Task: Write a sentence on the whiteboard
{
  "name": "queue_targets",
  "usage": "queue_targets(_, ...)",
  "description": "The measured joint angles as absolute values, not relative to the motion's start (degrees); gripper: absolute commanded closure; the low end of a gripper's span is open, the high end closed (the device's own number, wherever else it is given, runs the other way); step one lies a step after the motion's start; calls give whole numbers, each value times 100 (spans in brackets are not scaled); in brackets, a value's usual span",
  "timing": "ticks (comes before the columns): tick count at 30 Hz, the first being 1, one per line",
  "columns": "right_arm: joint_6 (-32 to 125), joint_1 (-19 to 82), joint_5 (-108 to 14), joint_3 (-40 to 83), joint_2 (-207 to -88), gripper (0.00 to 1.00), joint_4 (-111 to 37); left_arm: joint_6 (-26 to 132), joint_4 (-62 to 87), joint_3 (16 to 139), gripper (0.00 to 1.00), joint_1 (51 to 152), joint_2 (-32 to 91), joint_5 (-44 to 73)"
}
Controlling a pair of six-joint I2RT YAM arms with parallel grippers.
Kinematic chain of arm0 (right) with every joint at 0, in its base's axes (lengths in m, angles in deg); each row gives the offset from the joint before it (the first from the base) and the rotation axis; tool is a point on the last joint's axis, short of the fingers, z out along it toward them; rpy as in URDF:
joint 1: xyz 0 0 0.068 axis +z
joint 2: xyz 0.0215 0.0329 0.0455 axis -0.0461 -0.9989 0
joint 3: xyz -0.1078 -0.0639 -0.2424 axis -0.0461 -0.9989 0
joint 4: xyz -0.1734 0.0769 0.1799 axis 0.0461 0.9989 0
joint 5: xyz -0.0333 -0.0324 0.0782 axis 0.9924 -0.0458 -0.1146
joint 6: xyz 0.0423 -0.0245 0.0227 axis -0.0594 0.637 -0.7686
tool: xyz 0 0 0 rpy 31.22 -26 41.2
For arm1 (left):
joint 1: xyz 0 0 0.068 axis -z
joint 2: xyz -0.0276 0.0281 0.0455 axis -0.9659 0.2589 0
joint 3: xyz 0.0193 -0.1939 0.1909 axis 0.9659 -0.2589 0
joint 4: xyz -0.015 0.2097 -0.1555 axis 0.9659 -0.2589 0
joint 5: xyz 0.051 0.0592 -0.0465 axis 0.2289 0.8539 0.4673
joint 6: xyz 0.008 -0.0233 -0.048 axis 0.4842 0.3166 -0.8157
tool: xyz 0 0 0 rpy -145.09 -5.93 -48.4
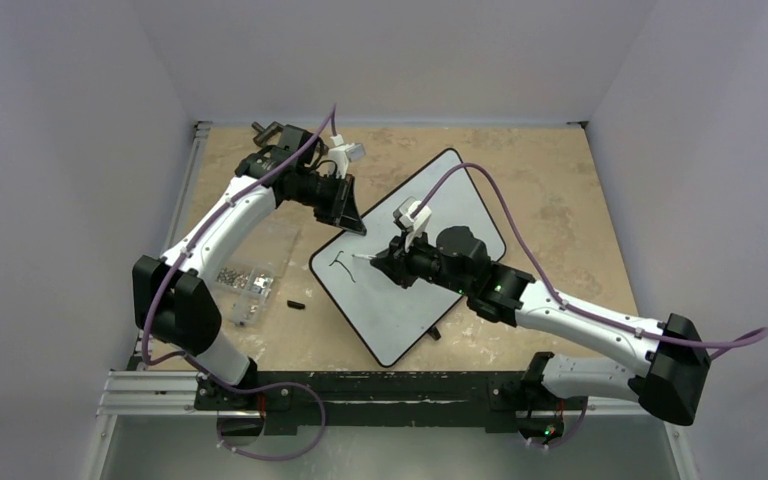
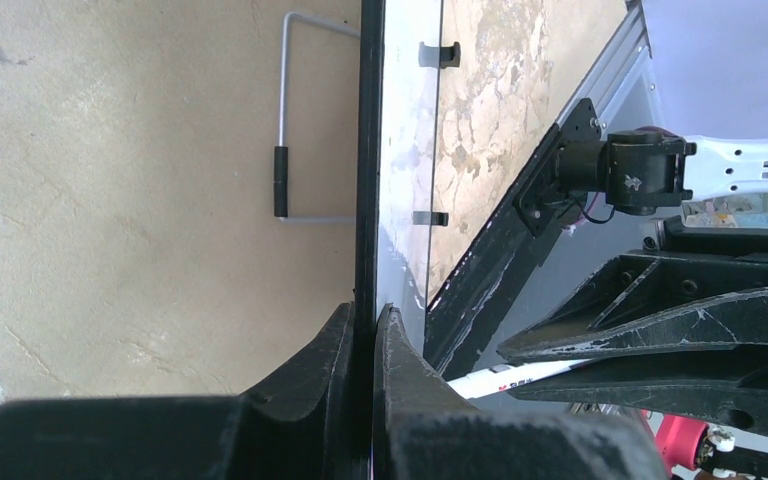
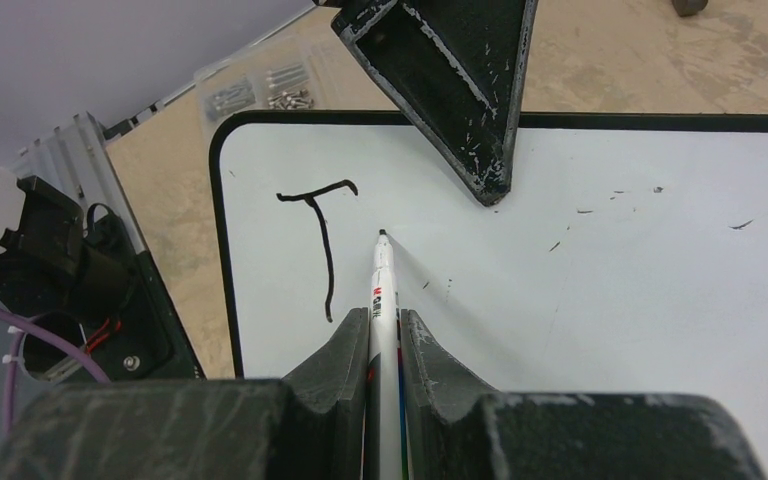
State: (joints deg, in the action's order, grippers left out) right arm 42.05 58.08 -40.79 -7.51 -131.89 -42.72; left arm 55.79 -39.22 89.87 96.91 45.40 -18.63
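The whiteboard (image 1: 390, 310) is held slanted above the table, white with a thin black rim. The sentence on it is a single black letter T (image 1: 343, 264) (image 3: 322, 230) near the board's left corner. My left gripper (image 1: 355, 225) (image 2: 367, 312) is shut on the whiteboard's rim (image 2: 368, 150), one finger on each face. My right gripper (image 1: 385, 260) (image 3: 385, 315) is shut on a white marker (image 3: 382, 280). The marker's black tip is at the board's surface (image 3: 610, 280), just right of the T's stem. The left gripper's fingers (image 3: 460, 90) show at the board's far edge.
A clear plastic box of screws (image 1: 245, 280) (image 3: 260, 90) sits left of the board, with a small black cap (image 1: 294, 303) beside it. A wire handle with a black grip (image 2: 280, 180) lies on the table behind the board. Grey walls surround the table.
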Motion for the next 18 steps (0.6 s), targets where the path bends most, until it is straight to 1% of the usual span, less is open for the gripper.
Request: queue_targets(18,4205,5808,-4442,-1116,-12990,100,-4327,5579,-3950,8987,100,9695,4527,-1832)
